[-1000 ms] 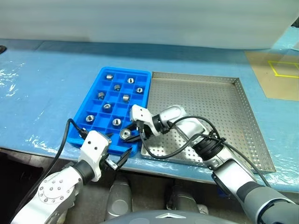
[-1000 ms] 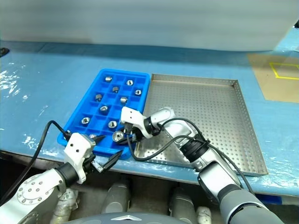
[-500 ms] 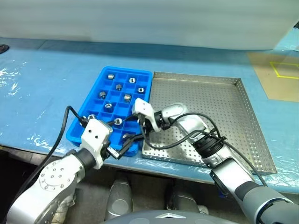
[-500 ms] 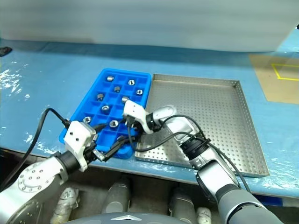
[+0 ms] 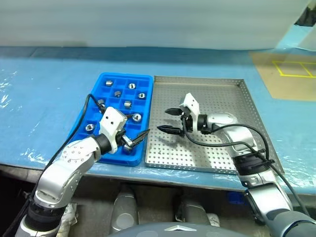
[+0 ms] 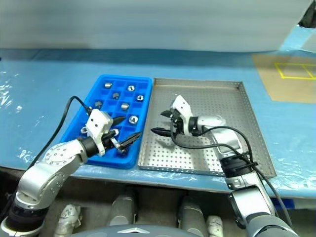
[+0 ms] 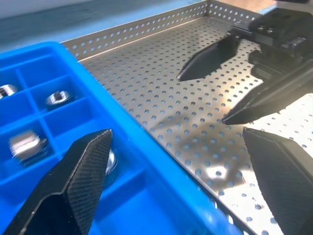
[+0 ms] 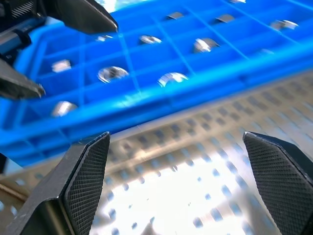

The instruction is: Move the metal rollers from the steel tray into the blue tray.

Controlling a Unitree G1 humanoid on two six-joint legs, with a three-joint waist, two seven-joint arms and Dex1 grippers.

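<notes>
The blue tray [image 5: 109,98] lies left of the steel tray [image 5: 217,148], their long sides touching. Several metal rollers [image 5: 127,104] sit singly in the blue tray's cells, among them one at the far left [image 5: 110,82] and one near the right rim [image 5: 137,117]. My left gripper [image 5: 139,126] hovers open over the blue tray's near right cells, holding nothing. My right gripper [image 5: 163,120] is open and holds nothing above the steel tray's left part, pointing at the blue tray. The left wrist view has the right gripper's black fingers [image 7: 215,54] over the perforated floor [image 7: 161,88].
Both trays rest on a table under a blue plastic sheet [image 5: 44,84]; its front edge runs just below them. A brown panel with yellow tape [image 5: 286,74] lies at the far right. Cables trail from both wrists.
My right gripper has opened, let go of a roller over the blue tray's near right cells and swung right over the steel tray. My left gripper has moved forward over the blue tray.
</notes>
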